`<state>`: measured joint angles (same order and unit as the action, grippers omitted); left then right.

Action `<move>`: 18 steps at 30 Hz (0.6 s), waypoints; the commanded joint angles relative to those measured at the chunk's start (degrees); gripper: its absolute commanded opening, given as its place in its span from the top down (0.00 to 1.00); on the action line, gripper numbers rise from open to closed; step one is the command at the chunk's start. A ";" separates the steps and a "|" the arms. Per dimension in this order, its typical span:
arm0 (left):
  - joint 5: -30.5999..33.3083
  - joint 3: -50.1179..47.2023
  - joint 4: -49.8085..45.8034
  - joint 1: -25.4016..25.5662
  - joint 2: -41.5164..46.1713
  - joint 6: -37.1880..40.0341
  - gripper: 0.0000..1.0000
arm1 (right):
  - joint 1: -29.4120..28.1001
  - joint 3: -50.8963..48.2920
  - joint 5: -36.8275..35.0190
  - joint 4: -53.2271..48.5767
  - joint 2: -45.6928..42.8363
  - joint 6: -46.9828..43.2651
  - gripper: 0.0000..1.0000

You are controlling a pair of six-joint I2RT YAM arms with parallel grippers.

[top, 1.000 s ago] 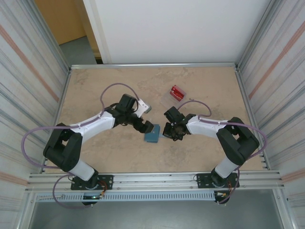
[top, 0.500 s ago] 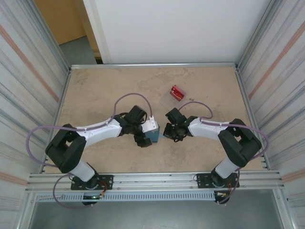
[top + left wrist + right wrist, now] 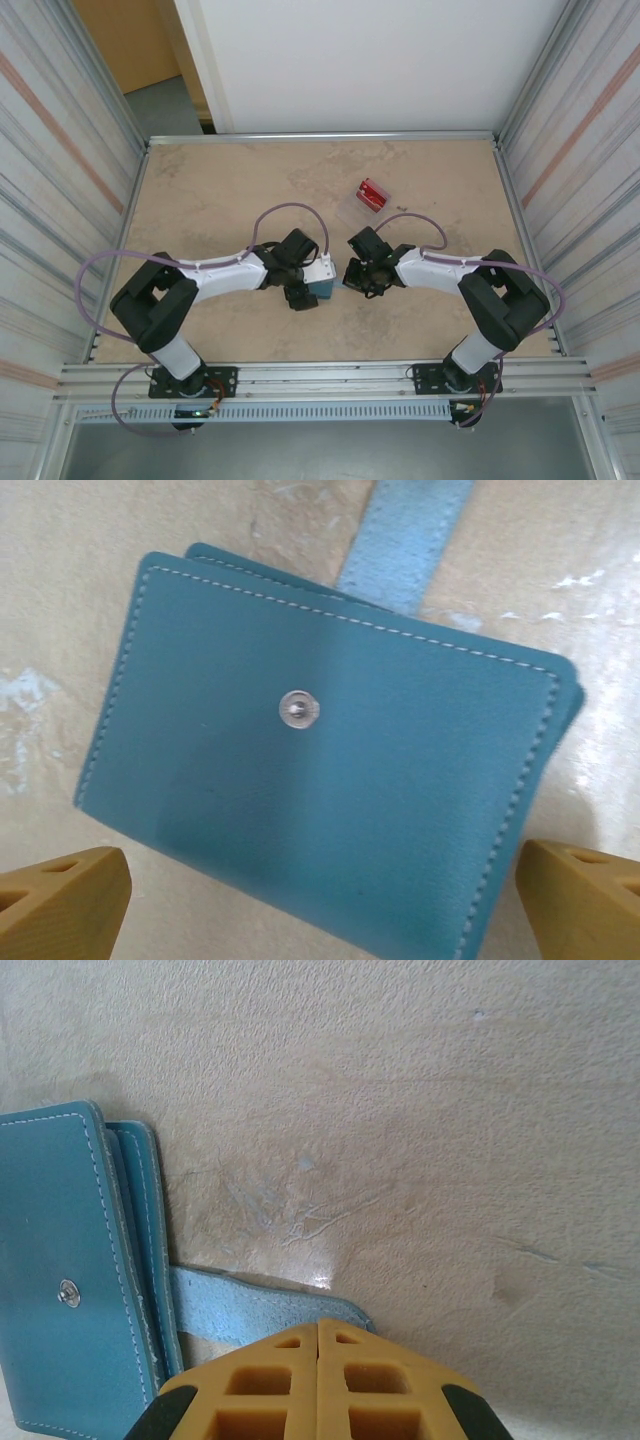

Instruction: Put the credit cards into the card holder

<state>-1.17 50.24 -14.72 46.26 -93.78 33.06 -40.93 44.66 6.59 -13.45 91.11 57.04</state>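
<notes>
Noting the scene, largest first.

Table (image 3: pixel 200 200): tan, scuffed surface under both claws.

Left claw (image 3: pixel 320 910): spread wide, with one yellow finger (image 3: pixel 60 905) off each side of the card holder (image 3: pixel 330 780). Neither finger is seen touching it.

Right claw (image 3: pixel 318 1380): fingers pressed together, nothing visible between them.

Card holder: teal, folded shut, flat on the table. It lies directly under the left claw, and ahead and to one side of the right claw's tips.

Credit cards (image 3: pixel 373 194): red stack, well beyond the right claw and apart from the holder.

Closing tab (image 3: pixel 260 1315): unfastened, lying on the table with its end right at the right claw's tips. Cannot tell whether they touch.

Snap stud (image 3: pixel 298 710): mid-cover, ahead of the left claw.
</notes>
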 commanded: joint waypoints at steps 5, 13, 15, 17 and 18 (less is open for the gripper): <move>4.23 1.21 2.86 0.33 -0.63 -1.03 0.09 | 0.58 -3.11 -0.03 -2.46 1.09 1.07 0.97; 1.89 2.39 0.93 0.41 -0.95 -0.96 0.45 | 0.51 -3.58 0.08 -2.21 1.17 1.07 0.98; 2.94 2.58 0.76 0.41 -0.84 -1.72 0.55 | 0.43 -3.55 0.11 -2.34 1.03 1.19 0.98; 3.21 2.37 1.11 0.41 -0.66 -2.55 0.61 | 0.35 -4.05 0.01 -1.71 0.50 1.50 0.98; 3.27 2.28 1.34 0.41 -0.64 -2.48 0.63 | 0.26 -4.05 0.00 -1.71 0.42 1.42 0.98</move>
<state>1.56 51.31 -13.26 46.26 -94.30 31.44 -40.80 42.94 7.57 -10.48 90.59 57.06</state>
